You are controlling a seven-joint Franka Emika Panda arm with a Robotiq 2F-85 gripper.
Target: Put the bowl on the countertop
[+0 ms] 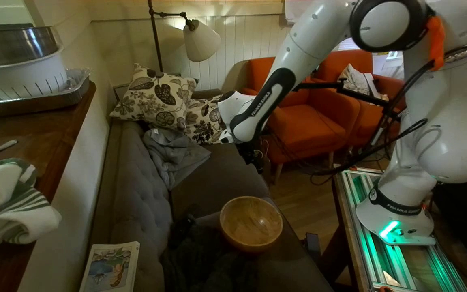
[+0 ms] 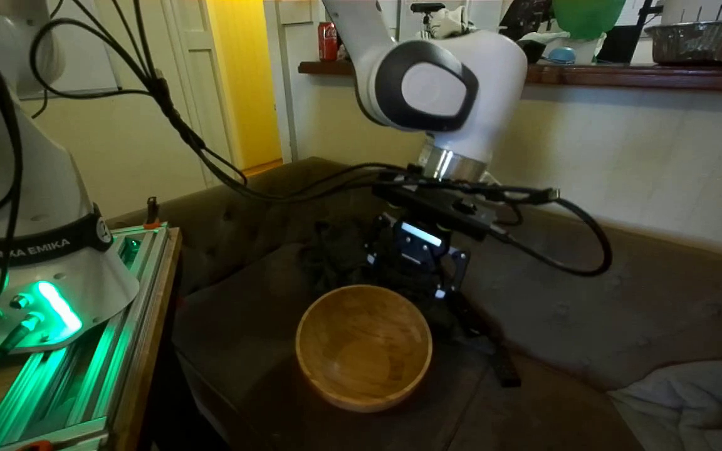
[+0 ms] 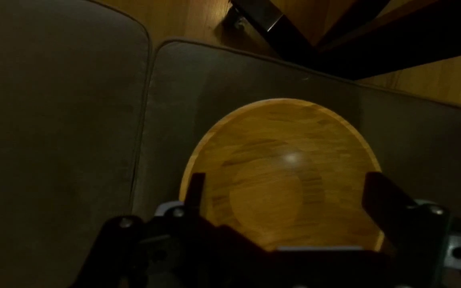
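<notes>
A round, light-brown wooden bowl [image 1: 251,223] rests upright on the grey-brown sofa seat, near its front edge; both exterior views show it with nothing inside. My gripper [image 2: 405,275] points down above the bowl, apart from it. In the wrist view, the jaws of the gripper [image 3: 284,174] stand wide apart, with the bowl [image 3: 270,188] below and no object held between them. Behind the sofa back, the countertop [image 1: 47,134] is a raised brown wooden surface; its edge also shows in an exterior view as the countertop [image 2: 586,76].
On the countertop are a foil tray [image 1: 35,104] bearing a white colander [image 1: 26,73], and a striped towel [image 1: 6,211]. A dark cloth [image 1: 207,259] lies beside the bowl, and a book [image 1: 110,265] on the sofa back. Black cables [image 2: 223,178] trail from the arm.
</notes>
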